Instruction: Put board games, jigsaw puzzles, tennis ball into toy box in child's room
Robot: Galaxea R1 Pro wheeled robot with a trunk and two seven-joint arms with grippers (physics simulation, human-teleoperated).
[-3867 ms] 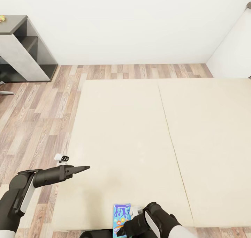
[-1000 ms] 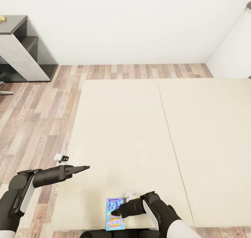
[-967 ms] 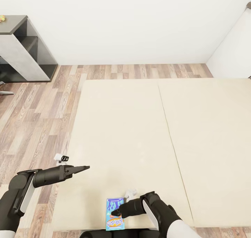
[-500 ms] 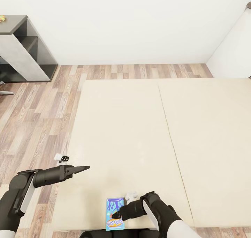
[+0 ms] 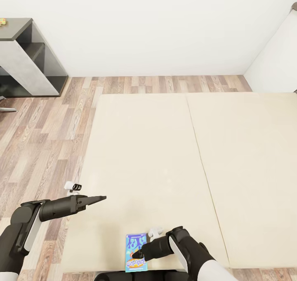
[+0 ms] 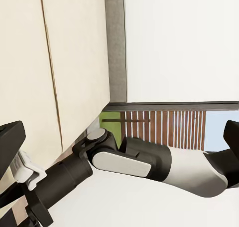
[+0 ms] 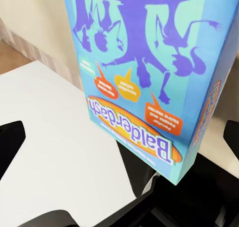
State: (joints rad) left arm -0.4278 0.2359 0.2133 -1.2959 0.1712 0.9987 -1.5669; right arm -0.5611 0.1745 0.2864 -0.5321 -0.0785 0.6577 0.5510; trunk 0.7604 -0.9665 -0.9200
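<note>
A blue board game [image 5: 135,248] with cartoon figures is at the beige bed's near edge. My right gripper [image 5: 138,254] is at the box's near half. In the right wrist view the board game [image 7: 144,72] is very close, and the gripper's dark fingertips [image 7: 11,139] stand wide apart on either side of its lower end. I cannot tell if they touch it. My left gripper [image 5: 102,197] hovers over the bed's left edge, open and holding nothing. The toy box and tennis ball are out of view.
The table's dark-grey lower section [image 5: 18,31] stands at the far left against the white wall, with a small multicoloured item [image 5: 2,21] at its edge. Wood-plank floor [image 5: 45,136] runs along the bed's left side. A mattress seam [image 5: 202,153] splits the bed.
Since 3.9 s ago the blue box has shifted left and a little farther over the bed, and so has my right gripper. In the last second the right fingertips dropped slightly. The left arm is still.
</note>
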